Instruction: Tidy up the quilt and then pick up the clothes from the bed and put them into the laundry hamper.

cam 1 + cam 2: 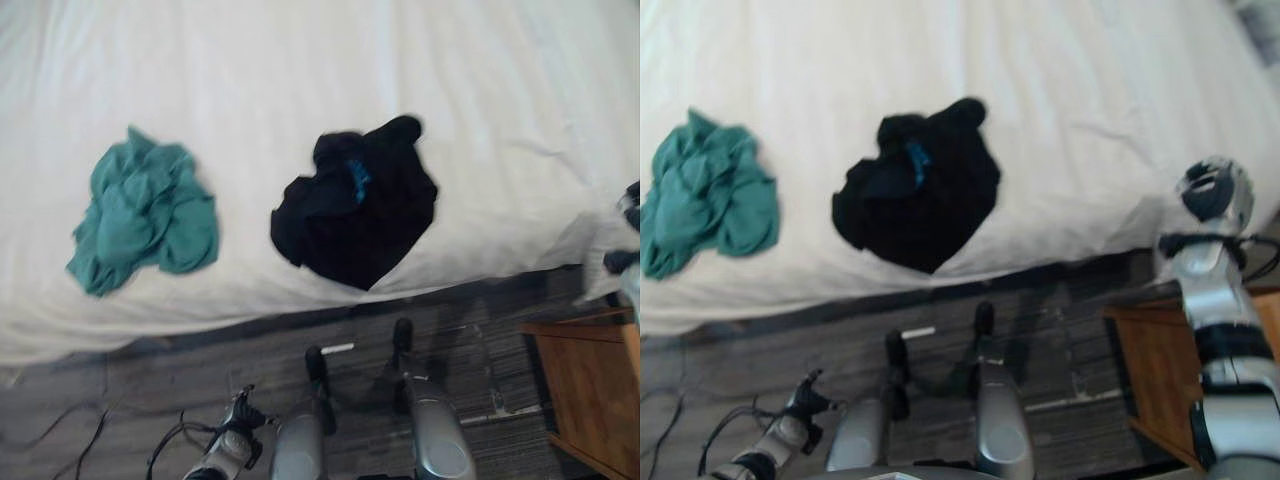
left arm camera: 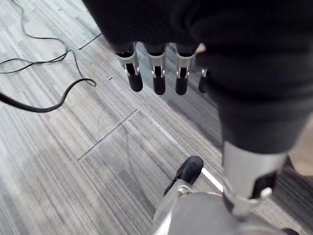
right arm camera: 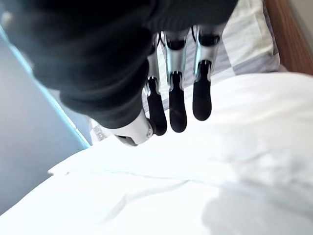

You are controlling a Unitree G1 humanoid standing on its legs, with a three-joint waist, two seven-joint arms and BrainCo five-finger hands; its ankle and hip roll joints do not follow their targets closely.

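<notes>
The left hand [image 2: 156,73] was seen low over the grey floor [image 2: 73,161], its fingers hanging straight with nothing held; on the white quilt [image 1: 300,60] a crumpled teal garment [image 1: 140,215] was laid toward the left, near the bed's front edge. Well apart from it, a black garment [image 1: 355,205] with a small blue patch was heaped near the middle, just at that edge; the right hand [image 3: 176,98] was held above the quilt by the bed's right corner, fingers extended and empty, beside a wooden nightstand [image 1: 1160,370].
</notes>
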